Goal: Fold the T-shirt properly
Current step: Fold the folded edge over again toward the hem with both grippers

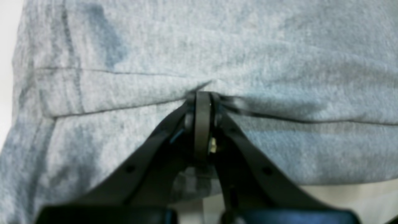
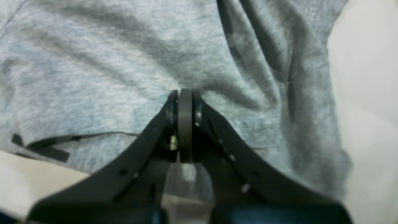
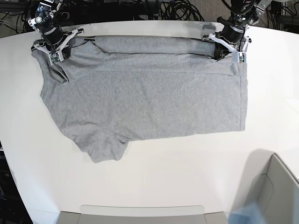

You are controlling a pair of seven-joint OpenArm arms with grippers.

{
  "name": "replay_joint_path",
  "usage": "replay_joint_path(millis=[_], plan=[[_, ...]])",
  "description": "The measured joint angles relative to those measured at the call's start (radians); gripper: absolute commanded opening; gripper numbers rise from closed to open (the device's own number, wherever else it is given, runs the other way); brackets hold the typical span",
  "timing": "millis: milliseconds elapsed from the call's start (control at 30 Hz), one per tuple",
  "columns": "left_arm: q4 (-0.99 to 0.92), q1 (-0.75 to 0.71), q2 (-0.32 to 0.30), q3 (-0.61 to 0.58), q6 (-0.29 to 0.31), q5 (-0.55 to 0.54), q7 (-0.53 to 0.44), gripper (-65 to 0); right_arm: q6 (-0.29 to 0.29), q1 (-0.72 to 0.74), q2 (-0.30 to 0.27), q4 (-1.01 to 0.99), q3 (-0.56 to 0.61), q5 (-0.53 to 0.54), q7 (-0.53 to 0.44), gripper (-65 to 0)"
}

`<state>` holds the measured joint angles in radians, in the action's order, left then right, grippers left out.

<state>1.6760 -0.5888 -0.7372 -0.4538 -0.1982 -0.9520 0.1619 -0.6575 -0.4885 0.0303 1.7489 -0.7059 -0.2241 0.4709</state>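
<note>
Heather-grey short-sleeved cotton T-shirt (image 3: 149, 98) spread plain side up across the white counter (image 3: 177, 177), long axis running side to side in the base view, one sleeve trailing toward the near left. Far long edge rolled over on itself into a band along the back of the counter.

Left hand (image 1: 202, 96) clenched on the cloth at a hem line, a small pucker gathered right at the tips. Right hand (image 2: 185, 95) likewise clamped shut on grey fabric, deep creases fanning away beside it. In the base view, both at the far corners of the rolled edge, well apart from each other.

Step in hand, judged from this: holding the far edge at its corners, ahead of a lengthwise fold. That fold best done with both hands level and travelling together, keeping the span between them taut so the band does not sag in the middle. Worth lifting just clear of the lower layer to avoid dragging it. Sleeve bunching under the right hand likely to fold in crooked unless smoothed.

Plenty of bare counter on the near side for laying the edge down. Grey bin wall (image 3: 275, 186) at the near right corner and a grey tray rim (image 3: 140, 210) at the near edge both clear of the shirt. Far counter edge just behind both hands, cables beyond; little room to retreat backward.
</note>
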Motion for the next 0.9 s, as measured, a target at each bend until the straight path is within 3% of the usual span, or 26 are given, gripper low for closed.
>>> replay_joint_path(millis=[200, 433, 633, 700, 800, 900], plan=[[0.074, -0.012, 0.003, 0.057, -0.035, -0.033, 0.115, -65.0, -0.012, 0.057, 0.071, 0.092, -0.008, -0.080, 0.125, -65.0], [0.185, -0.035, 0.006, 0.131, -0.059, -0.053, 0.192, -65.0, -0.013, 0.185, 0.068, 0.191, -0.011, -0.091, 0.133, -64.5], [0.241, -0.022, 0.003, 0.167, -0.058, -0.047, 0.180, -65.0, -0.014, 0.297, 0.062, 0.235, -0.011, -0.184, 0.137, -45.1], [0.241, -0.008, 0.005, 0.166, -0.056, -0.048, 0.190, -65.0, -0.014, 0.362, 0.050, 0.217, -0.008, -0.202, 0.133, -42.0], [0.240, 0.023, 0.005, 0.166, -0.057, -0.045, 0.201, -65.0, -0.013, 0.475, 0.000, 0.100, 0.037, -0.251, 0.133, -43.9], [0.239, 0.061, 0.006, 0.166, -0.059, -0.045, 0.278, -65.0, -0.016, 0.596, -0.068, -0.095, 0.092, -0.279, 0.133, -45.9]])
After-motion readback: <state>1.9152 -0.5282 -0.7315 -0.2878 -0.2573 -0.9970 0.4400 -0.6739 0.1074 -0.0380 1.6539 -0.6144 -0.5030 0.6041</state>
